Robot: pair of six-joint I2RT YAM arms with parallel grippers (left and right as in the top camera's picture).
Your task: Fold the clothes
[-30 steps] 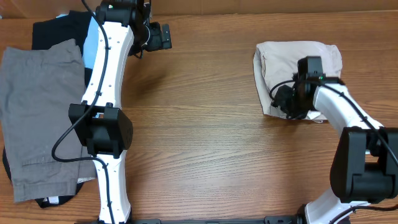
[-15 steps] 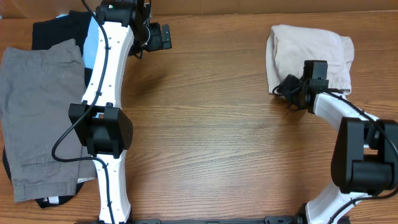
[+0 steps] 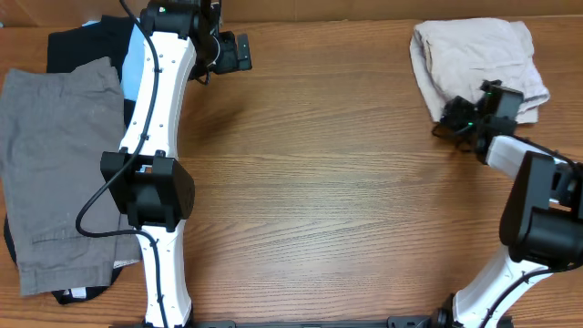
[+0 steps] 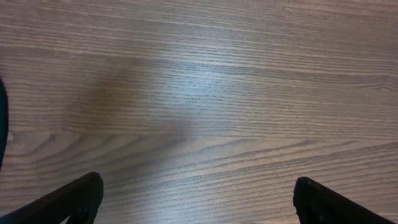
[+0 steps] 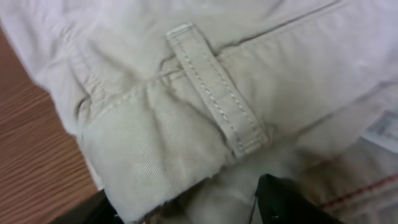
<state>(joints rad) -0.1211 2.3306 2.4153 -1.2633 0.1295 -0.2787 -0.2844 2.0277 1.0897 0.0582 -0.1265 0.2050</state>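
One pair of beige shorts (image 3: 478, 56) at the worktop's (image 3: 319, 182) far right corner.
Its white label (image 5: 382, 130) is too blurry to read. Left hand (image 3: 237, 52) is wide; right hand (image 3: 463, 117) is at the shorts' edge, and it is opening.

Cream shorts (image 3: 474, 56) lie folded and rumpled, far right.

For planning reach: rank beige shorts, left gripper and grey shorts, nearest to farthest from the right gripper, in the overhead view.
1. Beige shorts, at the right gripper, top right.
2. Left gripper, top, left of centre.
3. Grey shorts, far left edge.
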